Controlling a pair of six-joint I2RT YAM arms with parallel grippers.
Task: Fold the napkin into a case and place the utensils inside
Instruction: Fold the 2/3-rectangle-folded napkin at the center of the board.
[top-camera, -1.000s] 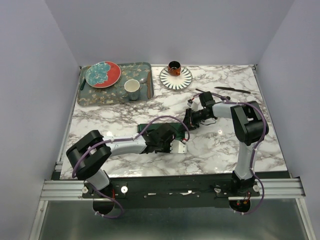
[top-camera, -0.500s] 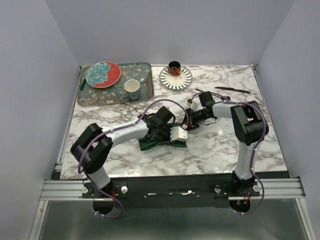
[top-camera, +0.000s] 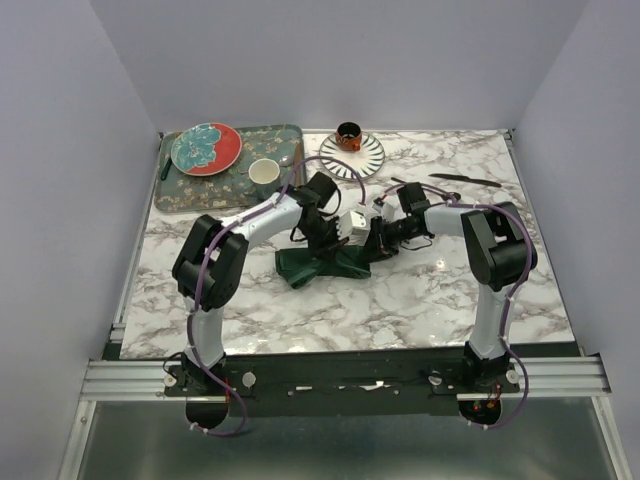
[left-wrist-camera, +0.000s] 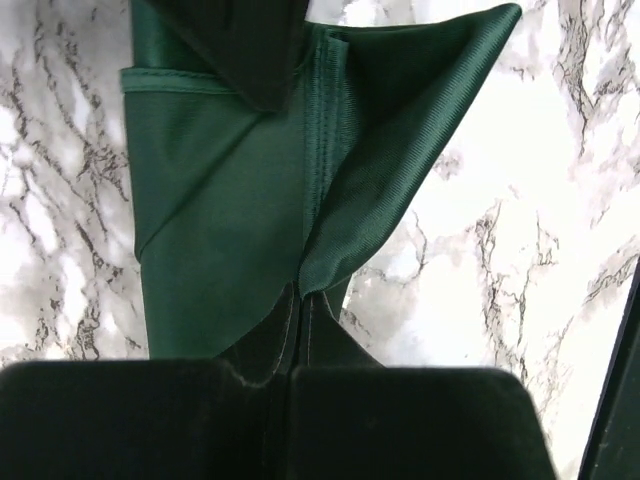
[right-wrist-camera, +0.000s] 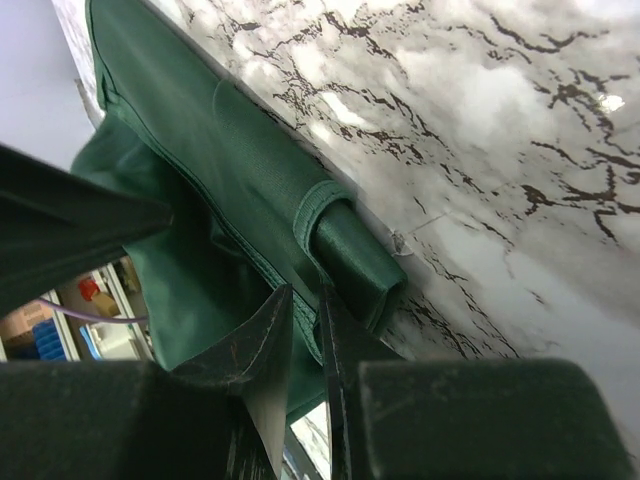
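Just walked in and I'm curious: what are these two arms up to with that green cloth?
They are folding a green napkin in the middle of the marble table. The left gripper is shut on a raised fold, and the right gripper pinches its edge. A black knife lies at the far right, not yet tucked in.

Table (top-camera: 420, 300): white marble-look top with grey-black veining, glossy; it threw back soft bright patches, plainest in the right wrist view. A thin metal strip edged its sides. Back wall (top-camera: 340, 60), left wall (top-camera: 60, 200) and right wall (top-camera: 590, 150): plain, matte, pale lavender-grey, closing the table in on three sides. Light was even and diffuse, from above; shadows were faint. Near edge: a slotted aluminium rail (top-camera: 340, 375) showed at the left and right ends, with a dark strip between. Below it lay a dull grey floor (top-camera: 340, 445), sheet-like; material could not be told.
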